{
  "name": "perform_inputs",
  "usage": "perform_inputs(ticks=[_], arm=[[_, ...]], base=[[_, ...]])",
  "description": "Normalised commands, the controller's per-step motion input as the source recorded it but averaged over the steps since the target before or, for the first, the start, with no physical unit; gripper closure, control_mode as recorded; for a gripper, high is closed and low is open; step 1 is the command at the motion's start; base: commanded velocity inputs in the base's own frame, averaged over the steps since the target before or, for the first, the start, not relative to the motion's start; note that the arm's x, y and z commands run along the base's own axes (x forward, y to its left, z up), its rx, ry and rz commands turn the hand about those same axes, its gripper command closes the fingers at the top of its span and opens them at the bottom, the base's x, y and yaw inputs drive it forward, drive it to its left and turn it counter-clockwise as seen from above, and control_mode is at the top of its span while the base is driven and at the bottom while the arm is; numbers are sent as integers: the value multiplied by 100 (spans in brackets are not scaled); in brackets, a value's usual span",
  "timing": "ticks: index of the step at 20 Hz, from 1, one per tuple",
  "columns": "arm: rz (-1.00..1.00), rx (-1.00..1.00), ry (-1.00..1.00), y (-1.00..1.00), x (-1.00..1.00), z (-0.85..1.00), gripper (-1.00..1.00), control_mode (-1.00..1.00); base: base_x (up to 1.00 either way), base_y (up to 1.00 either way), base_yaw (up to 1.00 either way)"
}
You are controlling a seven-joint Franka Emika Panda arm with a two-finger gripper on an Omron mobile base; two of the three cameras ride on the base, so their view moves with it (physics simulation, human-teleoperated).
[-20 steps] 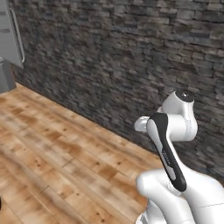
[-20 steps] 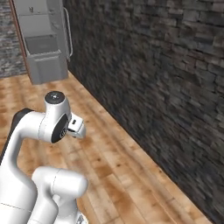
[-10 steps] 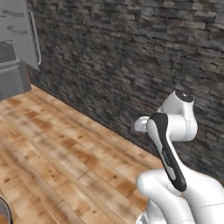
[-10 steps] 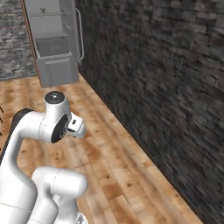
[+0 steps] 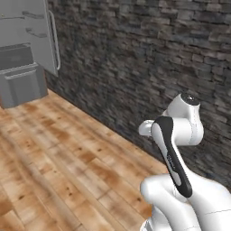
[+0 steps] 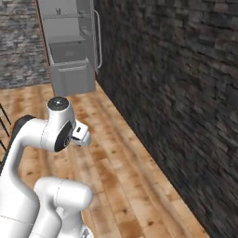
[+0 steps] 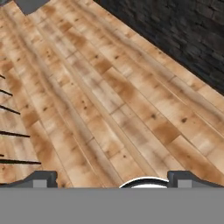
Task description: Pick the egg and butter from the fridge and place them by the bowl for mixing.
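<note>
Spreading its jaws wide, the claw point(image 7: 112, 179) is holding nothing — in the hand view its two dark fingertips point(image 7: 41, 178) are sitting far apart, with bare wooden floor point(image 7: 109, 100) between them. That floor is running away in long planks toward a dark stone wall point(image 7: 183, 30) at the upper right. Thin black lines are crossing the left edge (too slim to name). In the left base view the arm point(image 5: 173, 149) is folding up at the lower right, well apart from the fridge point(image 5: 25, 49), which is standing at the far upper left. From the right base view the fridge point(image 6: 69, 46) is showing grey shelves and a dark drawer box — egg and butter are too small to make out.
</note>
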Motion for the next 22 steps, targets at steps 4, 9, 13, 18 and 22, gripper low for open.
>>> perform_inputs(ticks=[4, 9, 13, 18, 22], arm=[[0, 0, 0, 0, 0, 0, -100, 100], [0, 0, 0, 0, 0, 0, -100, 100], [0, 0, 0, 0, 0, 0, -100, 100], [0, 0, 0, 0, 0, 0, -100, 100], [0, 0, 0, 0, 0, 0, -100, 100]], base=[[85, 10, 14], [87, 11, 14], [85, 9, 18], [84, 8, 20], [83, 9, 20]])
